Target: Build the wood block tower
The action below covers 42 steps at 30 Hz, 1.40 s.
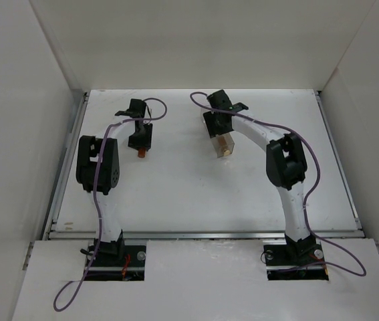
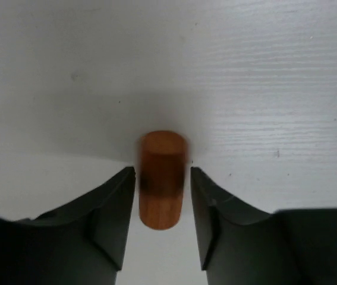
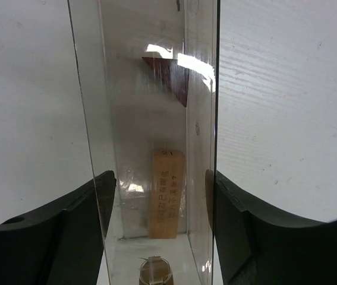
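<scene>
An orange-brown wooden cylinder [image 2: 162, 193] sits between the fingers [image 2: 106, 225] of the left gripper [image 2: 162, 175], its long axis running along them, over the white table [image 2: 263, 83]. The fingers flank it so closely that the wrist view cannot settle whether they pinch it or merely bracket it. The tower's other parts, a dark red-brown triangular piece [image 3: 169, 80] and a pale tan flat bar [image 3: 167, 196] bearing small print, lie inside a clear plastic box [image 3: 88, 119], which the right gripper [image 3: 162, 178] clamps by its two long walls. A further round piece [image 3: 155, 272] shows at the box's near end (too cropped to identify). The blocks look light, rigid and smooth, so the cylinder would likely roll if nudged and is best taken across its curved sides near mid-length, the bar by its long edges, and the triangle by its flat faces. From above, both grippers are over the far half of the table, well apart, with open surface between them and toward the near edge. The white enclosure walls [image 1: 29, 134] stand clear of both, though the box's thin walls would hem in any reach for the pieces inside
</scene>
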Available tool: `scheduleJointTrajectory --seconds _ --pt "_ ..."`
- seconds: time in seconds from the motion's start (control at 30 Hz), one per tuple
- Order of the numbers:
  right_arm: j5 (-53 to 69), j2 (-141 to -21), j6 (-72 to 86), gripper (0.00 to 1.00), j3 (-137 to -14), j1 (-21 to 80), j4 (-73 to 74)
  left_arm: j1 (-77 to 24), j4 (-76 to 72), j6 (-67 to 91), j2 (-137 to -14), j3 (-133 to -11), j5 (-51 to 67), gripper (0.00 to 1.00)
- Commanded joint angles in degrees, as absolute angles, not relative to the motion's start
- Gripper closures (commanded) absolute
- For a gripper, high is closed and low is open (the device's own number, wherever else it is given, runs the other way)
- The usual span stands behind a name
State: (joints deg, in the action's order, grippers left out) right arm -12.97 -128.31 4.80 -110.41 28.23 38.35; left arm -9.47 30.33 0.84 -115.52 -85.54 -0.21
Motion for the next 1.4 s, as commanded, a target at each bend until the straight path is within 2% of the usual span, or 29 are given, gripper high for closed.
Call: scheduleJointTrajectory --seconds 0.0,0.03,0.1,0.13,0.17,0.27,0.3,0.37,0.47,0.6,0.87,1.07,1.13,1.37 --pt "-15.11 -128.32 5.45 0.43 -110.21 29.0 37.27 -9.4 29.71 1.58 -116.54 -87.8 -1.41 0.64" --pt "-15.12 -128.32 5.45 0.53 -110.21 29.53 37.27 -9.4 29.18 1.58 -117.07 -87.8 -1.41 0.73" --pt "-15.73 -128.32 5.45 0.61 -110.21 29.53 37.27 -8.88 29.18 1.58 -117.07 -87.28 -1.41 0.88" --pt "-16.52 -128.32 5.45 0.63 -109.61 29.53 37.27 -8.88 29.18 1.58 -117.07 -87.28 -1.41 0.99" --pt "-17.31 -128.32 5.45 0.64 -109.6 29.53 37.27 -8.88 29.18 1.58 -117.07 -86.75 -1.41 1.0" --pt "-19.41 -128.32 5.45 0.78 -109.6 29.53 37.79 -8.35 29.18 1.58 -117.07 -86.75 -0.09 1.0" --pt "-20.64 -128.32 5.45 0.9 -109.6 29.53 38.32 -8.35 29.18 1.58 -117.07 -86.75 0.43 1.0" --pt "-26.76 -128.32 5.45 1.0 -110.21 30.31 39.2 -8.35 29.18 1.58 -117.07 -86.23 1.05 1.0" --pt "-35.74 -127.71 5.45 1.0 -110.21 32.34 39.99 -8.35 29.18 1.58 -117.07 -85.69 2.28 1.0" --pt "-54.0 -128.66 4.75 1.0 -107.41 36.2 39.29 -8.35 29.18 1.58 -117.07 -85.17 2.9 1.0" --pt "-63.27 -133.77 1.76 1.0 -105.21 43.24 36.31 -8.35 29.18 1.06 -117.07 -85.17 3.52 1.0" --pt "-64.69 -131.58 -0.08 1.0 -103.54 44.03 34.11 -8.35 29.18 1.05 -117.07 -84.12 4.04 1.0" --pt "-61.8 -130.0 -0.09 1.0 -103.54 43.42 34.1 -8.35 29.18 1.05 -117.07 -84.11 4.74 1.0" --pt "-39.23 -119.37 2.37 1.0 -102.93 35.09 36.03 -9.05 26.99 -0.26 -115.93 -84.11 5.98 1.0"
